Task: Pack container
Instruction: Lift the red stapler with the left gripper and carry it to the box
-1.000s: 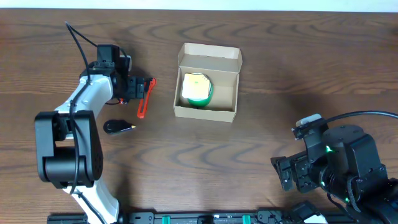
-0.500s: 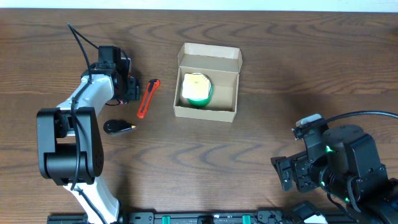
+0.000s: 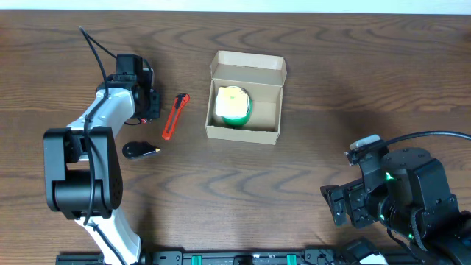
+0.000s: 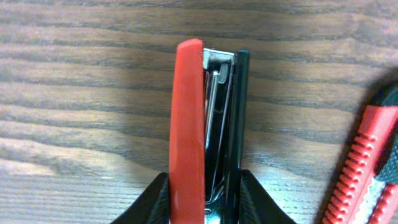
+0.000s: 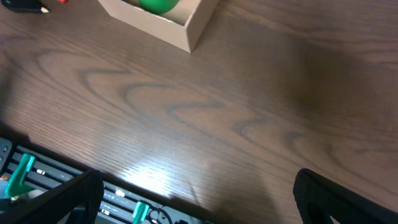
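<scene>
Within the last second the left hand (image 3: pixel 151 103), in the upper left of the overhead frame, has gone from wide apart to clamped on the sides of a red-and-black stapler (image 4: pixel 186 118), its fingers (image 4: pixel 158 196) pressed against it. The stapler seems to lie low on the tabletop (image 4: pixel 74 93), not yet lifted. An orange utility knife (image 3: pixel 175 116) lies just beside it, untouched. The container (image 3: pixel 243 133) sits open in the upper middle, well apart from that hand, with a green-and-yellow roll (image 3: pixel 233 105) inside and bare room to its right. The grasp looks made, so lifting and carrying to the box should follow. The right hand (image 5: pixel 199 199) waits at lower right, jaws wide apart and empty
</scene>
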